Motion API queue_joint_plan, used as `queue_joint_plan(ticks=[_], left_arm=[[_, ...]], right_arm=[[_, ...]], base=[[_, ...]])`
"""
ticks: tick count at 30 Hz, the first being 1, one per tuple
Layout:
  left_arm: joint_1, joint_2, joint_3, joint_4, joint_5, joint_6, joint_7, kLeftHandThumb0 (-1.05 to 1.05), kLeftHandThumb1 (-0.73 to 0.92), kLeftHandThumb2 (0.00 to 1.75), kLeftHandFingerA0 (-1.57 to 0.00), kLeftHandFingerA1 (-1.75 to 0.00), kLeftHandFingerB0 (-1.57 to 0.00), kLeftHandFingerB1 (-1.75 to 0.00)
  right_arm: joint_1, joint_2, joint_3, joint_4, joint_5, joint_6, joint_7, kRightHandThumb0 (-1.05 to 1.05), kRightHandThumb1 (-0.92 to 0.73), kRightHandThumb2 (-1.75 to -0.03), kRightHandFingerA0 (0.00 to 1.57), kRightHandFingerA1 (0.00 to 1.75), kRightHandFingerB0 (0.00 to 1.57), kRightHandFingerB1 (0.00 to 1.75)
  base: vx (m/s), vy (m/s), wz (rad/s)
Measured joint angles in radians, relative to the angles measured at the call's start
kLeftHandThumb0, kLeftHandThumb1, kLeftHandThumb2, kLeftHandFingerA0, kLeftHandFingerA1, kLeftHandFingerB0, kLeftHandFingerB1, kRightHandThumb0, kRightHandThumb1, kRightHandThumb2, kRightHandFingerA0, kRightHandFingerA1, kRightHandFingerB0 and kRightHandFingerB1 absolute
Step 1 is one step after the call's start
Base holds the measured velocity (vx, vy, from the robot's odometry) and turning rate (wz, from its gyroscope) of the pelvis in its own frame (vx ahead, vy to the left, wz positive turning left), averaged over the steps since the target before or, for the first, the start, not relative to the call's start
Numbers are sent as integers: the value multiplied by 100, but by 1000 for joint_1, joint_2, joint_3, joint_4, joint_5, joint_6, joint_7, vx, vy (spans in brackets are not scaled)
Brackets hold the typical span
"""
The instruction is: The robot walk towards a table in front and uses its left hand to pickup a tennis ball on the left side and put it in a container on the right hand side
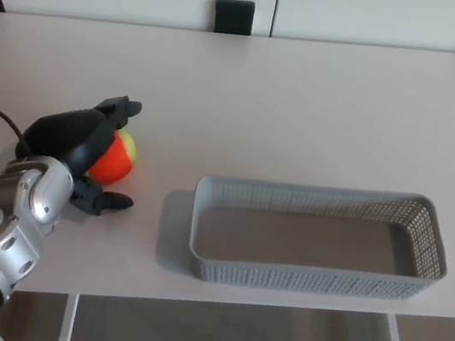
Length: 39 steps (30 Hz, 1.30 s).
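A: Where is the tennis ball [117,161] now?

B: In the lower left of the frame, on the table [307,105]. It sits inside the left hand [83,152], which is spread wide around it. One of the fingers [123,107] reaches past the ball above and the thumb lies below, with small gaps on both sides, so I judge it is not yet gripped.

A: And the container [310,280]?

B: Lower right of centre, empty, well apart from the ball.

A: What can go wrong?

B: If the fingers close unevenly, the round ball can squeeze out and roll to the right. With a weak hold it may drop before the basket. Also a low carry can hit the near left wall of the container and push it.
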Motion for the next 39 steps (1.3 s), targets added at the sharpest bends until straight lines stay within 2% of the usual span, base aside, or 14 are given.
queue_joint_plan(ticks=[1,6,7,9,10,12,16,17,19,28,33,34,36,39], left_arm=[[-1,0,1,1,-2,-1,0,-25,77,64,-110,-73,-54,-40],[-12,0,18,-11,-38,-4,-32,-25,77,64,-110,-73,-54,-40],[-13,0,19,-12,-43,-4,-36,-24,82,64,-82,-102,-59,-41],[-11,0,17,-26,-51,-8,-47,-24,82,64,-82,-102,-59,-41],[-8,0,15,-35,-56,-12,-54,-15,79,64,-50,-132,-62,-42],[-3,0,10,-55,-67,-18,-65,-14,81,61,-58,-153,-76,-51],[23,-2,1,-107,-87,-38,-95,-14,81,61,-58,-153,-76,-51],[27,-2,0,-112,-90,-41,-100,-11,86,66,-65,-153,-67,-95],[36,-5,2,-125,-94,-42,-103,-14,89,66,-62,-155,-62,-97],[100,-26,26,-207,-139,-48,-110,-17,89,66,-67,-152,-61,-100],[130,-47,47,-327,-164,-49,-112,-8,86,65,-69,-154,-67,-89],[133,-56,53,-370,-167,-50,-111,-9,84,66,-70,-152,-73,-72],[141,-77,54,-453,-170,-52,-110,-3,82,63,-70,-152,-73,-85],[154,-113,46,-584,-169,-52,-110,-6,84,63,-65,-150,-68,-93]], right_arm=[[1,0,0,-2,0,0,0,-41,-42,-72,67,64,49,54],[-2,-1,5,2,-3,-1,-1,-41,-42,-72,67,64,49,54],[-4,-1,6,2,-4,-1,-1,-33,-52,-55,70,56,53,45],[-8,-2,6,2,-4,-1,-1,-33,-52,-55,70,56,53,45],[-11,-2,5,2,-4,0,-1,-41,-42,-72,68,65,49,54],[-15,-2,5,1,-4,1,-1,-38,-42,-72,68,64,49,54],[-21,-3,4,-4,-4,6,-3,-38,-42,-72,68,64,49,54],[-21,-3,3,-5,-4,7,-3,-33,-52,-55,71,56,53,44],[-18,-4,4,-12,-5,9,-5,-42,-41,-73,68,65,50,55],[-20,-6,6,-22,-12,10,-11,-31,-53,-55,71,58,52,46],[-20,-10,7,-37,-15,15,-12,-38,-42,-72,69,66,49,55],[-23,-10,7,-35,-15,16,-12,-32,-52,-55,74,58,54,46],[-29,-10,7,-29,-16,16,-12,-39,-42,-73,68,65,49,55],[-29,-10,7,-34,-17,18,-12,-32,-54,-55,72,58,53,46]], base=[[0,0,0],[0,0,0],[0,0,0],[0,0,0],[0,0,0],[0,0,0],[0,0,0],[0,0,0],[0,0,0],[0,0,0],[0,0,0],[0,0,0],[0,0,0],[0,0,0]])
